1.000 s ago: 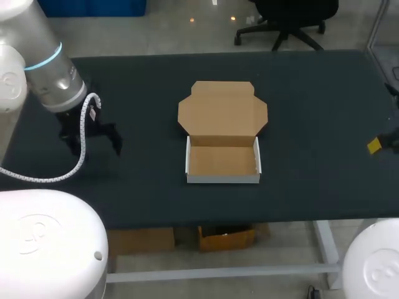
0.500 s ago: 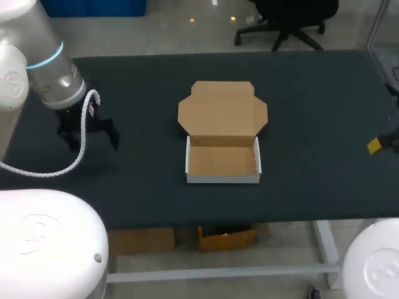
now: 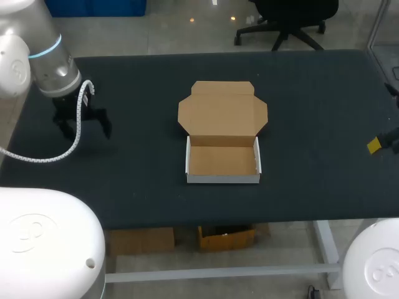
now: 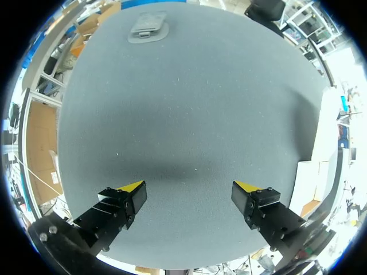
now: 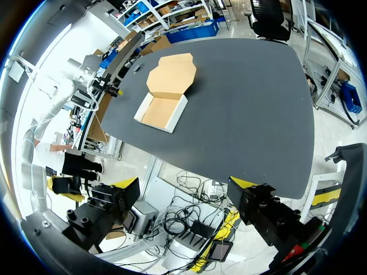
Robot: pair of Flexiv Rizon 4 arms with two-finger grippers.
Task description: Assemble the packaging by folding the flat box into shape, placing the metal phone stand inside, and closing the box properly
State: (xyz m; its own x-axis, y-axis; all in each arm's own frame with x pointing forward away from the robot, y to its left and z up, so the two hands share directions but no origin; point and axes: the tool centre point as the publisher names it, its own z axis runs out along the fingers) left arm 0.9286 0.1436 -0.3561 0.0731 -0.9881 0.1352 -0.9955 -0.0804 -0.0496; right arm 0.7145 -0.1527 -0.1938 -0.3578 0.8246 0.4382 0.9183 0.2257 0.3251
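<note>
Left pincer (image 3: 83,128) has drawn back toward the far left, released and empty.
The open box (image 3: 222,161) sits centred on the tabletop (image 3: 312,99), to its right. A grey piece (image 4: 148,27), likely the stand, lies straight ahead, nearest this arm.

No text, label or number can be read. The open white cardboard box with brown inside (image 3: 222,161) on the dark worktop (image 3: 312,124) shows plain faces. The embossed round mark (image 3: 31,232) on the white rounded arm housing (image 3: 65,255) is too faint to make out.
</note>
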